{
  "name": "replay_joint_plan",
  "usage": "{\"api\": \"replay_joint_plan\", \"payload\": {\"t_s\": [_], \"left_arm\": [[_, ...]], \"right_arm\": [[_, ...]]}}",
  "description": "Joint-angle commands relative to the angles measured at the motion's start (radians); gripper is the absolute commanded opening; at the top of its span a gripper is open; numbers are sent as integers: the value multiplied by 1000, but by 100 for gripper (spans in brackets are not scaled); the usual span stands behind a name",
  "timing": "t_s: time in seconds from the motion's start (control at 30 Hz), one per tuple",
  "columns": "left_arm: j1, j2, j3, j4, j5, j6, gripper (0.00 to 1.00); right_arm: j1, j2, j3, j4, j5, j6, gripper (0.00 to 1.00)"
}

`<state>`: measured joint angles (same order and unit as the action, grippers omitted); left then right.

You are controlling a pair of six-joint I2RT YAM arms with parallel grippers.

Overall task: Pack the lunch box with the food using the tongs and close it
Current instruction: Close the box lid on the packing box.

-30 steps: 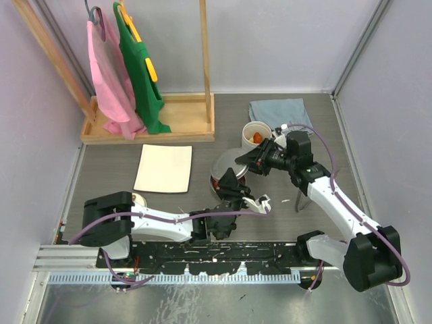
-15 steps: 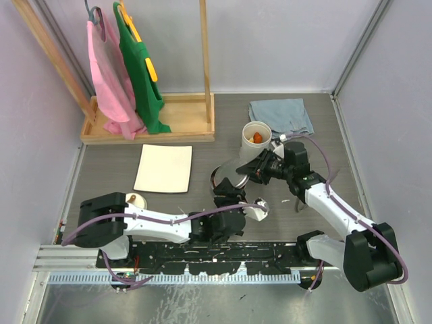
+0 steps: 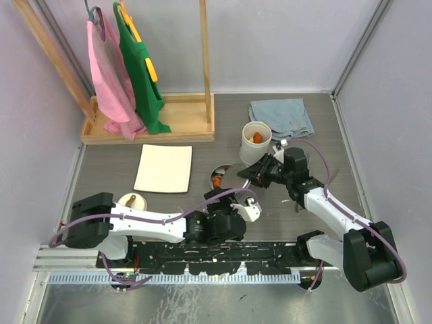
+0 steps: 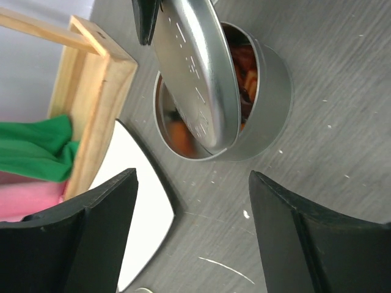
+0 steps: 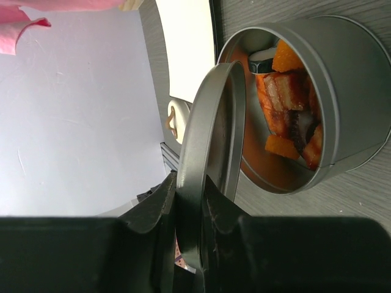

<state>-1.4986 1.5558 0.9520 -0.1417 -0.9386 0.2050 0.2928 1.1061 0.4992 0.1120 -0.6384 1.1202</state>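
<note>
The flat steel lid (image 5: 211,140) is pinched by its rim in the right gripper (image 5: 190,195) and held tilted over the steel tin (image 5: 360,91) at mid-table, its mouth partly covered. Orange and red-brown food (image 5: 287,110) is seen packed inside (one orange piece sits in the white tub (image 3: 256,131) further back). The left gripper (image 4: 192,183) is spread wide just beside the tin, with nothing between its fingers.

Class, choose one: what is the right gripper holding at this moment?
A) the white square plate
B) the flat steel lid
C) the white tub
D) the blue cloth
B: the right gripper pinches the flat steel lid by its edge, holding it tilted over the open steel tin, which has food inside.
</note>
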Motion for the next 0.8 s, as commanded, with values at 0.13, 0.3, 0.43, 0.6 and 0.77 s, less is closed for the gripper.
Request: {"api": "replay_joint_plan", "payload": {"t_s": [0.13, 0.3, 0.43, 0.6, 0.77], "left_arm": [[-5, -140, -8, -103, 165, -175, 84], [-3, -206, -46, -113, 202, -217, 92], [8, -268, -74, -118, 232, -253, 98], [104, -387, -106, -112, 327, -316, 99], [255, -456, -108, -94, 459, -367, 100]], "right_arm": [[-1, 8, -10, 91, 20, -66, 14], [-3, 28, -14, 93, 15, -96, 14], [-19, 40, -4, 70, 2, -163, 16], [-44, 75, -6, 37, -36, -238, 19], [-74, 120, -8, 3, -52, -293, 25]]}}
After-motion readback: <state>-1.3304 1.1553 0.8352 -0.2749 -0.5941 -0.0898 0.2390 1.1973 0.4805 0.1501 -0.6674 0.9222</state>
